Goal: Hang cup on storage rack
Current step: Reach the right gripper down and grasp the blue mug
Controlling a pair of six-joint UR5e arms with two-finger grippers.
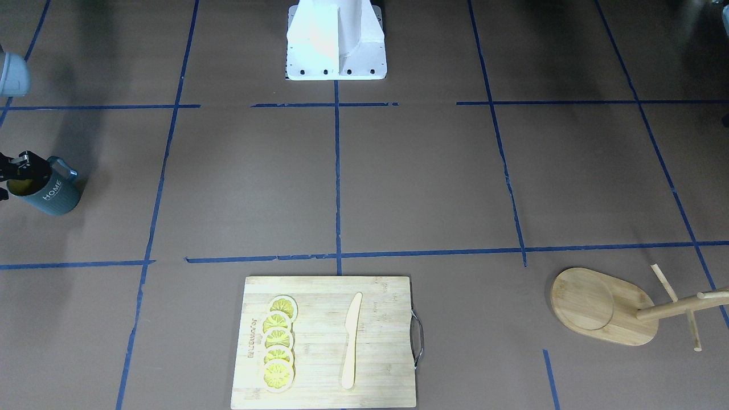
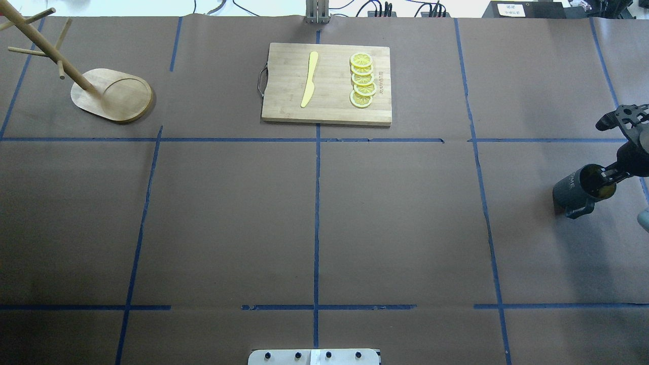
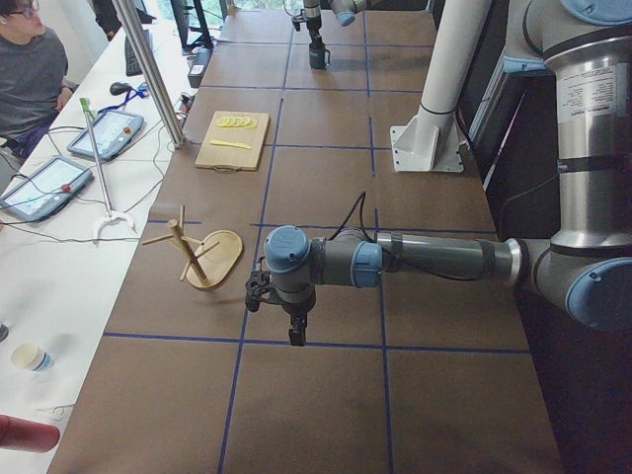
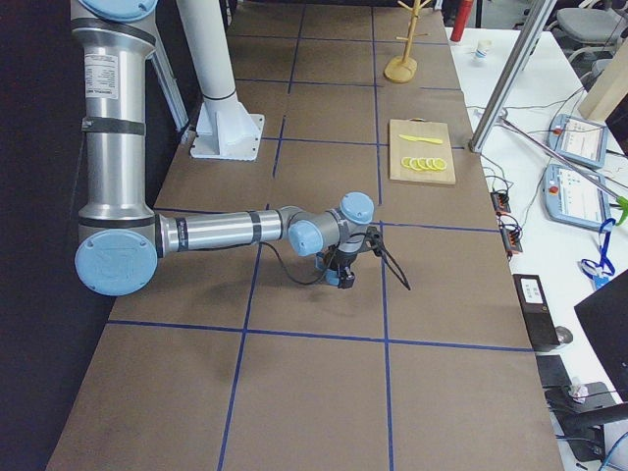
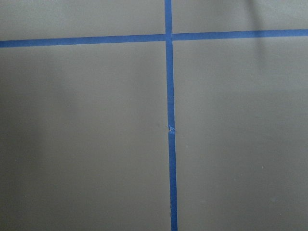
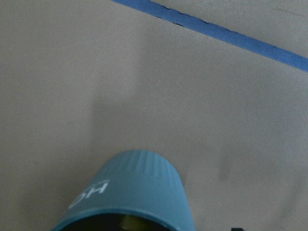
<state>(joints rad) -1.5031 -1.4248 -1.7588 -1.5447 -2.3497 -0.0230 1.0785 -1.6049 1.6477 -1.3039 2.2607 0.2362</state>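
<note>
The cup [image 2: 573,190], dark teal-grey with white "HOME" lettering, is at the table's far right edge and stands upright. It also shows in the front view [image 1: 54,196] and in the right wrist view [image 6: 134,192]. My right gripper [image 2: 606,177] is closing on its rim, one finger inside the mouth; it also shows in the front view [image 1: 23,169]. The storage rack [image 2: 116,96], a bamboo mug tree, stands at the far left corner and also shows in the front view [image 1: 598,307]. My left gripper [image 3: 294,331] hangs over bare table near the rack [image 3: 212,262]. I cannot tell whether it is open or shut.
A wooden cutting board [image 2: 327,86] with a yellow knife [image 2: 309,81] and several lemon slices [image 2: 362,81] lies at the far middle of the table. The robot's base [image 1: 336,42] is at the near edge. Blue tape lines cross the brown table.
</note>
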